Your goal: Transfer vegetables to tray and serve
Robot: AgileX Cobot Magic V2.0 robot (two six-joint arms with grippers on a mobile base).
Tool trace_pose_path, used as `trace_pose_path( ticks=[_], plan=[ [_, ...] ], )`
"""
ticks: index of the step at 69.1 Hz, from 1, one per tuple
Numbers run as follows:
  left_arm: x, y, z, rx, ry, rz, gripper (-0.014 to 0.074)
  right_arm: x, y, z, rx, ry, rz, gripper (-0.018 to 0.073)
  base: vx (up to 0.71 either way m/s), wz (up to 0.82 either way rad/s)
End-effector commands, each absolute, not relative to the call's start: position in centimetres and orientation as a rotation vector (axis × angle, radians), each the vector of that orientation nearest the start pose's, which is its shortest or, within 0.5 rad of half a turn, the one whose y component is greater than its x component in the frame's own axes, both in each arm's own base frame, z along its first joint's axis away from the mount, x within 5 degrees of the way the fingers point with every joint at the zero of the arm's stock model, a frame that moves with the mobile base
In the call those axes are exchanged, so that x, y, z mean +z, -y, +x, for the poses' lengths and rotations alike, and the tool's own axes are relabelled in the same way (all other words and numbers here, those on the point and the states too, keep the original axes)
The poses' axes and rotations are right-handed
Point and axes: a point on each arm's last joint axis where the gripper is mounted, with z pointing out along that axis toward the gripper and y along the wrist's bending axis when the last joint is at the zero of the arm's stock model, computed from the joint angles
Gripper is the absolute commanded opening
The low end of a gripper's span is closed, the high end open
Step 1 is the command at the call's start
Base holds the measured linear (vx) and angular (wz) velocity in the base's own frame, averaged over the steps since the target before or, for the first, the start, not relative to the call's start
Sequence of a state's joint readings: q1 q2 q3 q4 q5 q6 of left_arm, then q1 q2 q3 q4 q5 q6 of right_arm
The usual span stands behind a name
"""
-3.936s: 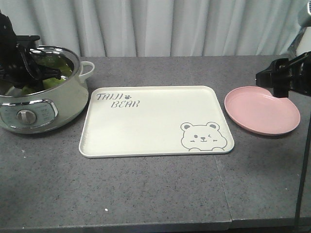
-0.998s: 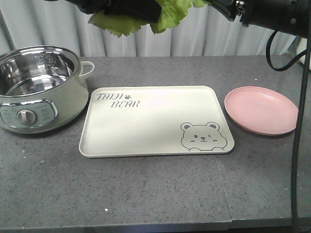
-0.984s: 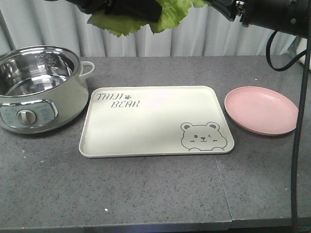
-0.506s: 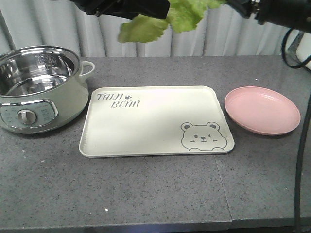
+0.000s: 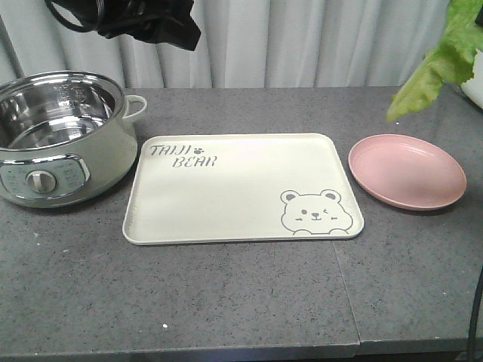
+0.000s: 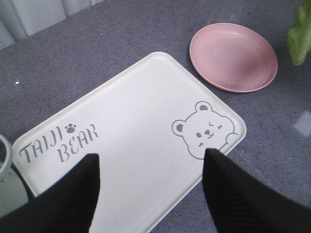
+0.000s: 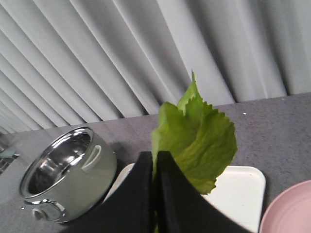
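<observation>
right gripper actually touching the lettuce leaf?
Touching. The right wrist view shows the right gripper shut on the lettuce leaf: the leaf's base is pinched between the closed jaws and the rest fans out beyond them.

The lettuce leaf, crinkled and light green with a paler rib, hangs in the air at the upper right of the frame, its base pinched in the right pincer. The cream tray, lettered "TAIJI BEAR" with a bear face, lies flat at frame centre, well apart from the leaf.
</observation>
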State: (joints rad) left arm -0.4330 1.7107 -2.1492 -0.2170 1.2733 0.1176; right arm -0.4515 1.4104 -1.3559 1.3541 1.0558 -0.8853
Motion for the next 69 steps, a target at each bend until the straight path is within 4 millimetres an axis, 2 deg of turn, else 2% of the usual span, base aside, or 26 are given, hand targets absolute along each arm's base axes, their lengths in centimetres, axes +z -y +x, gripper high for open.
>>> trace_pose_path(
  ticks=[1, 10, 26, 41, 52, 62, 69],
  plan=[
    [50.6, 15.4, 29.4, -0.418, -2.147, 0.630, 0.0422, 43.3, 6.2, 29.6, 0.801, -1.759, -0.004, -0.0006, 0.00, 0.00],
    [50.5, 15.3, 29.5, -0.391, -2.148, 0.626, 0.0418, 40.9, 7.6, 32.4, 0.809, -1.798, 0.066, -0.0006, 0.00, 0.00],
    [50.5, 15.3, 29.6, -0.390, -2.149, 0.626, 0.0418, 36.9, 9.6, 38.2, 0.936, -1.878, 0.047, -0.0006, 0.00, 0.00],
    [50.5, 15.3, 29.6, -0.390, -2.149, 0.626, 0.0418, 33.7, 9.2, 42.4, 0.983, -1.936, 0.025, -0.0006, 0.00, 0.00],
    [50.5, 15.3, 29.6, -0.390, -2.149, 0.626, 0.0418, 31.0, 9.5, 44.0, 0.929, -2.011, 0.071, -0.0003, 0.00, 0.00],
    [50.5, 15.3, 29.6, -0.390, -2.150, 0.626, 0.0418, 29.0, 9.9, 44.2, 0.872, -2.119, 0.075, 0.0006, 0.00, 0.00],
    [50.5, 15.3, 29.6, -0.390, -2.150, 0.626, 0.0418, 27.6, 10.2, 44.2, 0.813, -2.209, 0.052, 0.0047, 0.00, 0.00]
  ],
)
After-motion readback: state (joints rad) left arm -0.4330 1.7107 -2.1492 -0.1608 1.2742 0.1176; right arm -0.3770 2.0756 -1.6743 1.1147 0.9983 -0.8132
